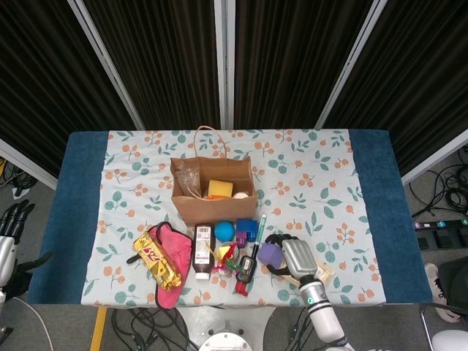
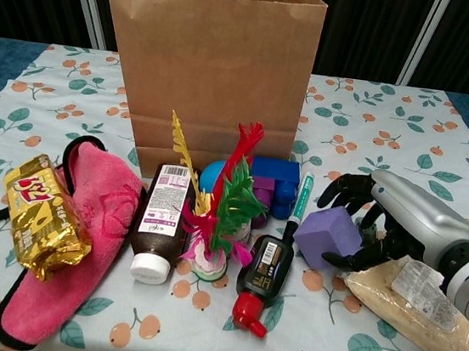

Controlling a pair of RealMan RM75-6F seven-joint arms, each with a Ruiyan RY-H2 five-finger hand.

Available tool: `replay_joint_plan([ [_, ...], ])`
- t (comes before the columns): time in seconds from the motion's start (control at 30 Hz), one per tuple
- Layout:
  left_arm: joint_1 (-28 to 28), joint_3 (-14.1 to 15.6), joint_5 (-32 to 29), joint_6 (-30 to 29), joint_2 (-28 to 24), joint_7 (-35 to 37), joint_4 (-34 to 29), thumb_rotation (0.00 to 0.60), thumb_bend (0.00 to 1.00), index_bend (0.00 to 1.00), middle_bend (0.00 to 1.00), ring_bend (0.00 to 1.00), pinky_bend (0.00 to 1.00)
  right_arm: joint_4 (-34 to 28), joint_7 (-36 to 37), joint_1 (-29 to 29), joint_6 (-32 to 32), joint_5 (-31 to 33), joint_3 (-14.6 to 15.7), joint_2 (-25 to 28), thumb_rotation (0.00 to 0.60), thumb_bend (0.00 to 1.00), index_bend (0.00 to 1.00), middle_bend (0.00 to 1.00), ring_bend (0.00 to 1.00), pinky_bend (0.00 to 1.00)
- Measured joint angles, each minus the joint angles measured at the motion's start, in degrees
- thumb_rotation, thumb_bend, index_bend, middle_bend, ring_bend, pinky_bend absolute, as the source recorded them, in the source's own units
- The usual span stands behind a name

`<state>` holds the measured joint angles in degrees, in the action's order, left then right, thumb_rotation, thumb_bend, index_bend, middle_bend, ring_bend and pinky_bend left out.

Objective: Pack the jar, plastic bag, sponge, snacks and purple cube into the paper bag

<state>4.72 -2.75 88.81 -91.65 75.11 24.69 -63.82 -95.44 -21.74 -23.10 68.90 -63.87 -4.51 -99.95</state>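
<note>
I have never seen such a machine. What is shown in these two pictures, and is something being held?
It is a two-armed robot with human-like hands, at a table. One picture looks down from its head, the other forward from its chest. The right hand closes its fingers around the purple cube, which looks tilted. The left hand hangs beside the table, holding nothing. The paper bag stands open. Before it lie a gold snack pack, a pink cloth and a brown bottle.
</note>
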Motion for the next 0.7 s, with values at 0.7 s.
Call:
replay_joint_plan([
  [0.7, 0.51, -0.06, 0.72, -0.11, -0.74, -1.29, -2.34, 0.6, 0.1, 0.1, 0.16, 0.06, 0.2, -13.85, -0.35, 0.4, 7.11, -9.77, -4.79, 10.53, 0.6, 0.24, 0.48, 0.46, 0.39, 0.49],
])
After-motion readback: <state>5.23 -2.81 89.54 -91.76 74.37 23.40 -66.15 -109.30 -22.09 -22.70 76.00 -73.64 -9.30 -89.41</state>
